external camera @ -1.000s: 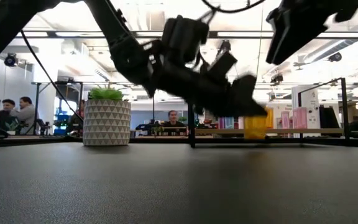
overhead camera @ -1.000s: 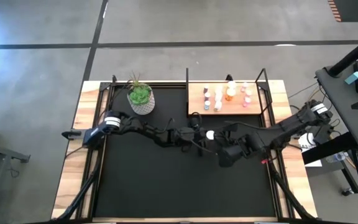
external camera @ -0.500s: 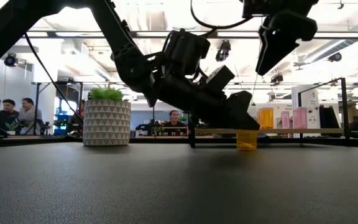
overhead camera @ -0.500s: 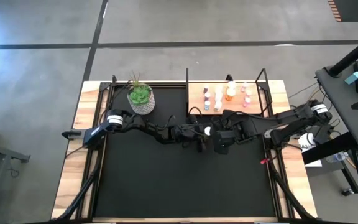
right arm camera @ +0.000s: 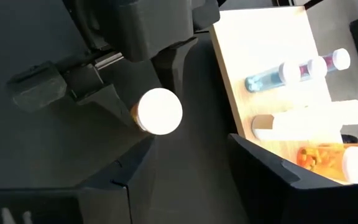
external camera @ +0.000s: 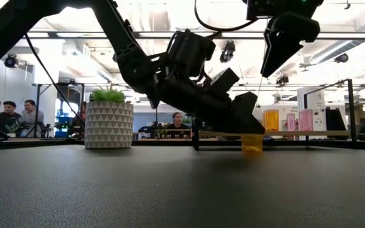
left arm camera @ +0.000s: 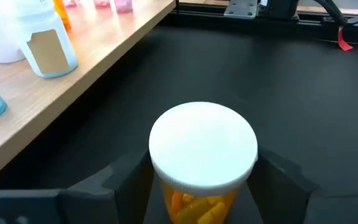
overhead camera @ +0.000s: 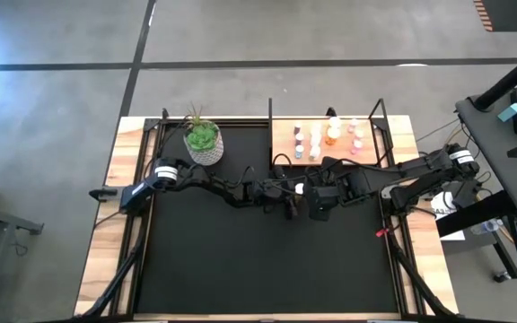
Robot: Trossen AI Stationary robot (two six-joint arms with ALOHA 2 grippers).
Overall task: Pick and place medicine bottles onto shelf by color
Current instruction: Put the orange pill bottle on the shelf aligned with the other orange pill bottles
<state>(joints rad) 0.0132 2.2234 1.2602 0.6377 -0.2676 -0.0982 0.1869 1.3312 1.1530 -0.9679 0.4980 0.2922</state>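
An orange medicine bottle (left arm camera: 201,202) with a white cap (right arm camera: 159,111) stands upright on the black mat (overhead camera: 240,260), just in front of the shelf (overhead camera: 283,151). My left gripper (left arm camera: 204,163) reaches in low from the table's left and is open. One finger stands on each side of the bottle (external camera: 252,142). My right gripper (right arm camera: 188,180) hangs open and empty above the bottle. Several white, blue, pink and orange bottles (overhead camera: 330,139) stand on the shelf board. My left gripper's fingers (left arm camera: 132,180) flank the orange bottle's body below the cap, coming nearly level from the table's left. Whether either finger touches it, I cannot tell. The bottle rests on its base on the mat.
A white patterned pot with a green plant (overhead camera: 203,142) stands at the far left of the mat. Thin black posts (overhead camera: 270,135) rise at the shelf's ends. The near half of the mat lies open. People sit in the room behind the table.
My left gripper has come down with the orange bottle, which was lifted clear and now stands on the mat before the shelf. My right gripper has swung toward the far edge and a little left, ending over the bottle. Both have kept still in the last half second.
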